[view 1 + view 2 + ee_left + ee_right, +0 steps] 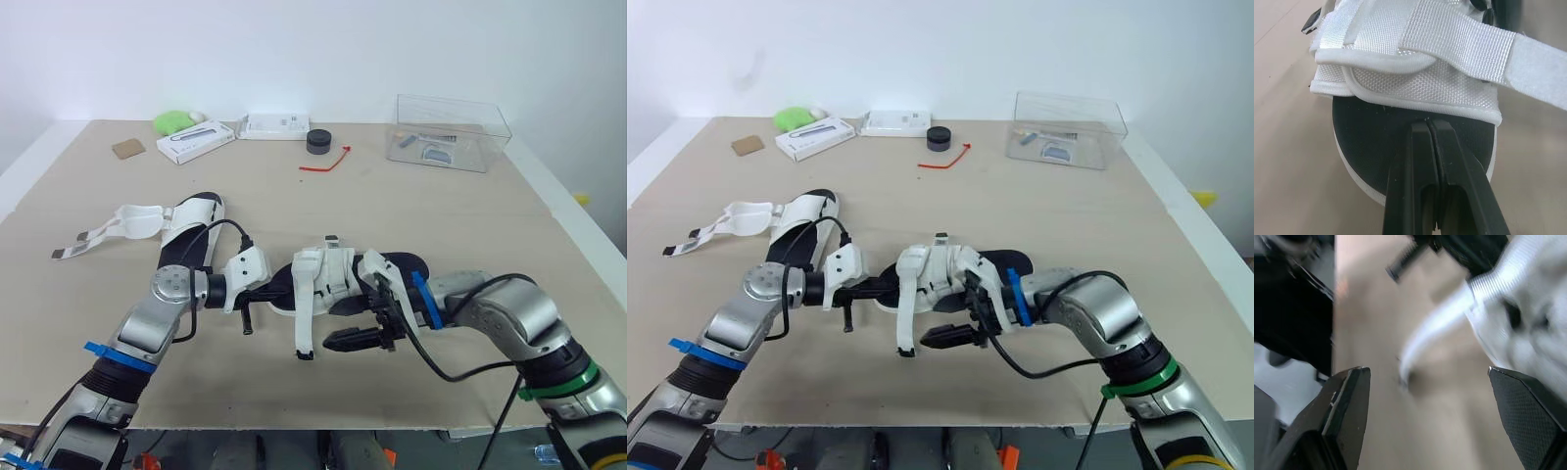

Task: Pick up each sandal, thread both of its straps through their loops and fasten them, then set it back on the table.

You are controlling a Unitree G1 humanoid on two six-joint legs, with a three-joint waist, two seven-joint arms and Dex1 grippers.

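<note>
A white-strapped sandal with a black insole [338, 277] lies across the middle of the table [431, 211], between my two grippers. One long white strap [304, 323] trails loose from it toward the front edge. My left gripper [277, 284] is shut, its tips lying on the black insole [1376, 147] just before the white upper [1415, 83]. My right gripper [338, 341] stands open just in front of the sandal; its fingers [1347, 396] are wide apart with the loose strap [1435, 328] beyond them. The second sandal [191, 230] lies at the left, its straps [118, 227] undone and spread out.
Along the back stand a clear plastic box [451, 132], a black round object [319, 141], a red tie [326, 162], two white boxes [194, 140] [274, 125], a green item [173, 121] and a brown card [127, 148]. The table's front edge [294, 428] is close below my grippers.
</note>
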